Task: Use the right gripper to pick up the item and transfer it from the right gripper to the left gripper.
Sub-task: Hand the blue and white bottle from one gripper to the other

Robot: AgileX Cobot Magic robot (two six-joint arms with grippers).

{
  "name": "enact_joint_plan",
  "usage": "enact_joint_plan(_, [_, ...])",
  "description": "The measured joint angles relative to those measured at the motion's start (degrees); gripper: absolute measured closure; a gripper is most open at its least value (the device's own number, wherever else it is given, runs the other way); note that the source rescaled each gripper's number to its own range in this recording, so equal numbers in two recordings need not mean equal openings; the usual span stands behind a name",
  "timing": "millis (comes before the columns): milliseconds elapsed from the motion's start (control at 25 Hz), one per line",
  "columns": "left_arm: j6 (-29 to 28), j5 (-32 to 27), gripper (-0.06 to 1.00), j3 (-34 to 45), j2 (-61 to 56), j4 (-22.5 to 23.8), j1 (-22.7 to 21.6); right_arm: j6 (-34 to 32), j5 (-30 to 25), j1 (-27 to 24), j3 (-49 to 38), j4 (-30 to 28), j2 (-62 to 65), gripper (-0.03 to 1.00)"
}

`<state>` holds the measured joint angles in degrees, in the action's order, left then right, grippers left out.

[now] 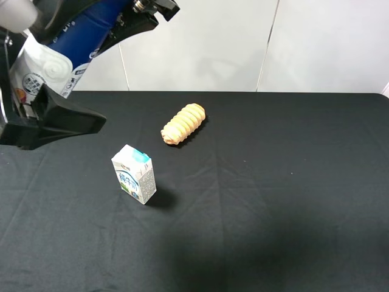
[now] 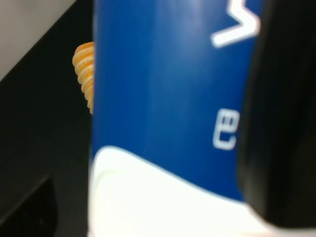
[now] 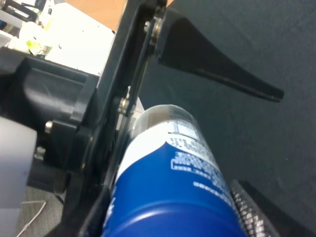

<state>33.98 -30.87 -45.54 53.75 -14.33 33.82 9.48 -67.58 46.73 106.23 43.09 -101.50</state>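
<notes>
— What is the bottle [image 1: 73,39] like?

— Slim, smooth plastic, round in section. A glossy dark-blue wrap with white lettering covers most of it, and one end is white with a swirl pattern. It hangs tilted in the air over the left rear of the table, well above the matte black cloth [image 1: 273,194].

— And on the cloth?

— A ridged golden bread roll [image 1: 183,123] and a small boxy white-and-teal milk carton [image 1: 134,174], apart from each other.

— How are the arms posed?

— The right gripper [image 1: 112,21] reaches across from the top to the left side, slanting downward. The left gripper [image 1: 67,73], all hard black angular parts, comes in from the left edge.

— The jaws?

— The right one is clamped on the blue part of the bottle. The left one's jaws stand apart around the bottle's white end. One long pointed finger [image 3: 222,74] stands clear of the plastic. Whether the other finger touches it, I cannot tell.
</notes>
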Motion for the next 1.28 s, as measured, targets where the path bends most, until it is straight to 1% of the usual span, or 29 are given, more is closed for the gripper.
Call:
enact_joint_plan(40, [0.0, 0.0, 0.32, 0.0, 0.0, 0.0, 0.0, 0.0, 0.0, 0.0, 0.0, 0.0, 0.0, 0.95])
enact_joint_plan(80, [0.0, 0.0, 0.59, 0.0, 0.0, 0.0, 0.0, 0.0, 0.06, 0.0, 0.0, 0.0, 0.0, 0.95])
enact_joint_plan(120, [0.28, -0.12, 0.94, 0.0, 0.0, -0.01, 0.0, 0.0, 0.44, 0.0, 0.0, -0.05, 0.0, 0.95])
enact_joint_plan(160, [0.87, -0.2, 0.94, 0.0, 0.0, 0.12, 0.06, 0.0, 0.31, 0.0, 0.05, 0.01, -0.05, 0.95])
enact_joint_plan(200, [1.02, -0.27, 0.91, 0.0, 0.0, 0.12, 0.06, 0.0, 0.31, 0.0, 0.05, 0.01, -0.12, 0.95])
enact_joint_plan(1000, [1.87, -0.1, 0.91, 0.0, 0.07, 0.12, 0.06, -0.11, 0.36, 0.0, 0.05, -0.8, -0.12, 0.95])
enact_joint_plan(1040, [1.83, -0.05, 0.91, 0.0, 0.07, 0.02, 0.06, -0.04, 0.49, 0.0, 0.1, -1.3, -0.12, 0.87])
enact_joint_plan(1080, [1.75, -0.31, 0.92, 0.0, 0.07, 0.08, 0.06, 0.03, 0.83, 0.0, 0.1, -2.75, -0.12, 0.66])
enact_joint_plan(1120, [1.67, -0.58, 0.92, 0.0, 0.11, 0.08, 0.06, 0.08, 1.11, 0.0, 0.16, -4.32, -0.12, 0.38])
enact_joint_plan(1160, [1.67, -0.58, 0.92, 0.0, 0.11, 0.14, 0.06, 0.08, 1.16, 0.0, 0.29, -6.23, -0.12, 0.21])
enact_joint_plan(1200, [1.67, -0.65, 0.92, 0.0, 0.18, 0.21, 0.06, 0.02, 1.22, 0.0, 0.29, -7.59, -0.12, 0.11])
enact_joint_plan(1280, [1.67, -0.77, 0.92, 0.0, 0.61, 0.31, 0.06, -0.02, 1.22, 0.0, 0.5, -9.73, -0.12, 0.02])
